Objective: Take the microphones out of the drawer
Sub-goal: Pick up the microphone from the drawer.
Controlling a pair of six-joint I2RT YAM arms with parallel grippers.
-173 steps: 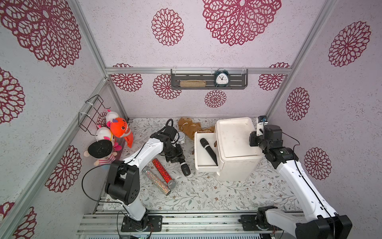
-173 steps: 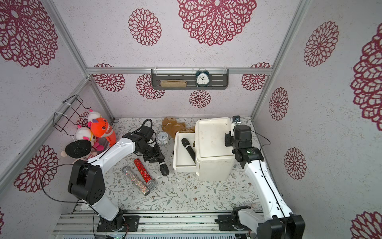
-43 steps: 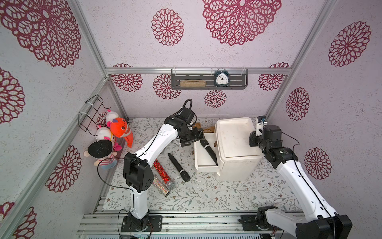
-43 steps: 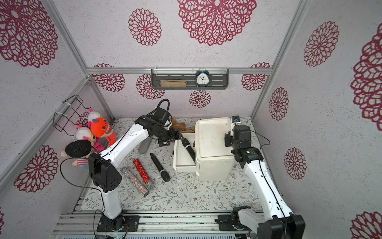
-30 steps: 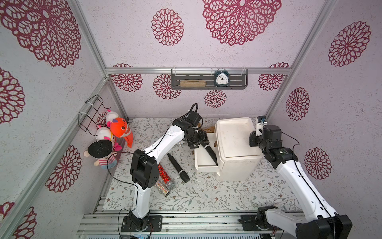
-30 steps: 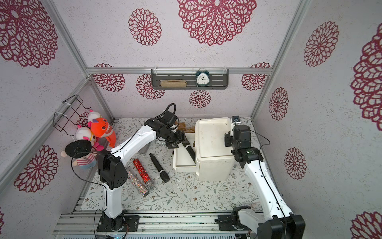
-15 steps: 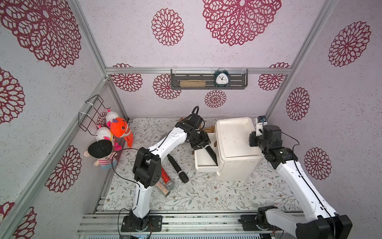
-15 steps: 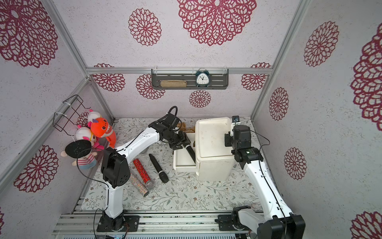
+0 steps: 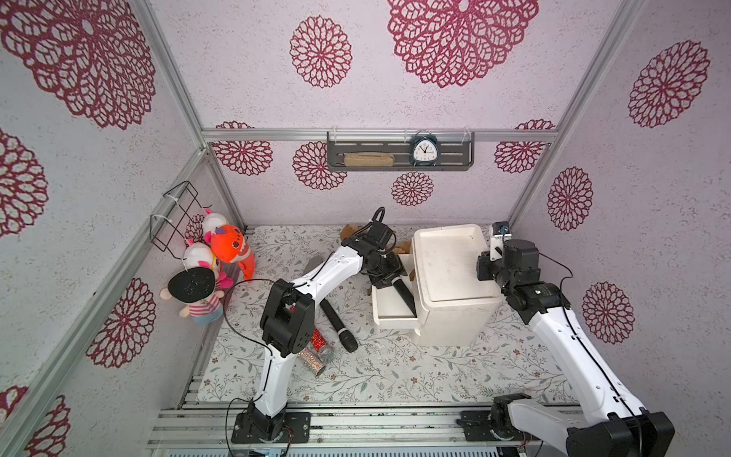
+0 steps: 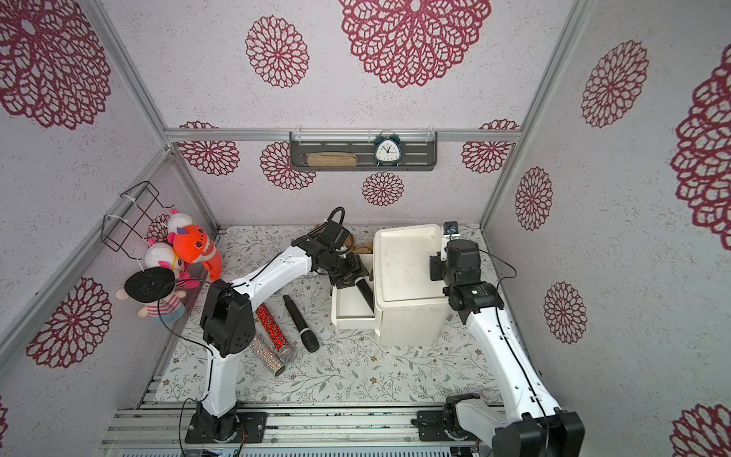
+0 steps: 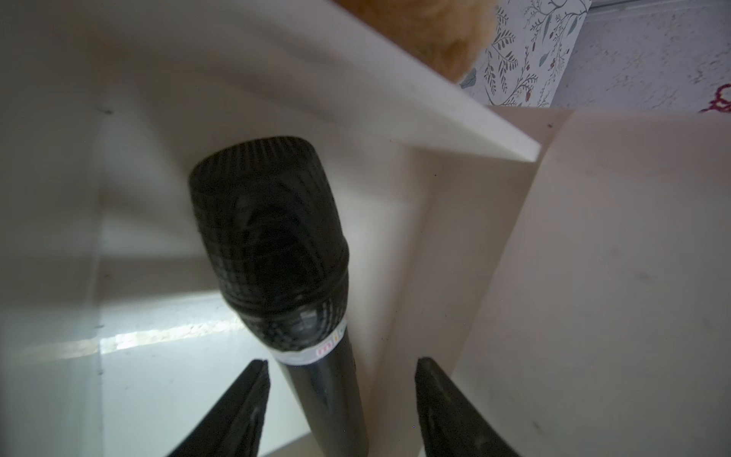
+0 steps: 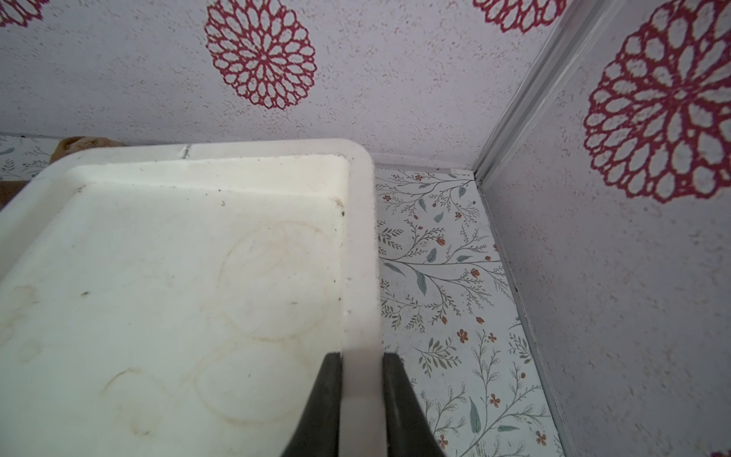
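Along the front edge of the table (image 9: 395, 376), a broad strip of bare floral surface is lying open between the two arm bases. Just beyond it, toward the left edge, a silver glitter microphone (image 10: 267, 358), a red glitter microphone (image 10: 271, 324) and a second black microphone (image 9: 337, 324) are lying side by side on a slant. A narrow bare lane is running between the black one and the drawer (image 9: 391, 308). The drawer is standing pulled out leftward from the white cabinet (image 9: 455, 316), which is sitting toward the right edge and leaving only a slim strip of table against the right wall. The right gripper (image 12: 362, 356) is clamping the raised rim of the cabinet's top on the side nearest that wall, one finger on each face of the rim. Inside the drawer the microphone (image 11: 273, 237) is lying along the side nearest the cabinet, its handle toward the front edge and its mesh head toward the back edge. The left gripper (image 11: 340, 366) is hanging low over it with jaws apart, straddling the handle just behind the head, a gap showing on each side. The drawer's far wall is rising close beyond the head. Behind that wall a brown plush (image 9: 350, 229) is sitting at the back edge, and plush toys (image 9: 227, 247) are crowding the left edge.
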